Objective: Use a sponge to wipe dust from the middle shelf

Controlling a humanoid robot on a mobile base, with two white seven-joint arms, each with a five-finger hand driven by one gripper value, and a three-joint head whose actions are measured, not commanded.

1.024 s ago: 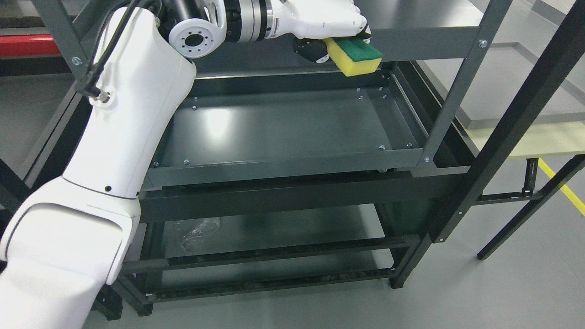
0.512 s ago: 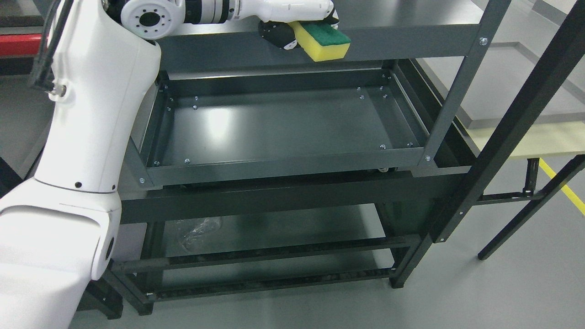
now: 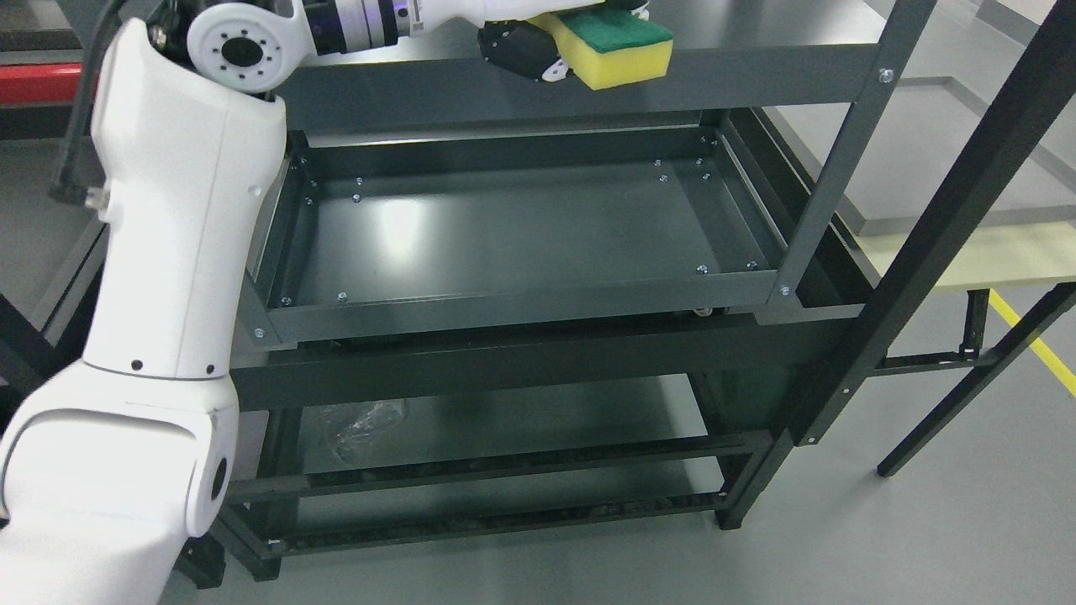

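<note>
The white left robot hand point(image 3: 538, 34) grasps a yellow rectangular sponge with green scouring top point(image 3: 618, 50); the dark metal middle shelf tray point(image 3: 521, 298) lies well below it.

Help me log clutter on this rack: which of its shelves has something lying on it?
The lower shelf under the middle tray: a crumpled clear plastic wrap lies at its left end. No loose item shows on the middle tray.
</note>
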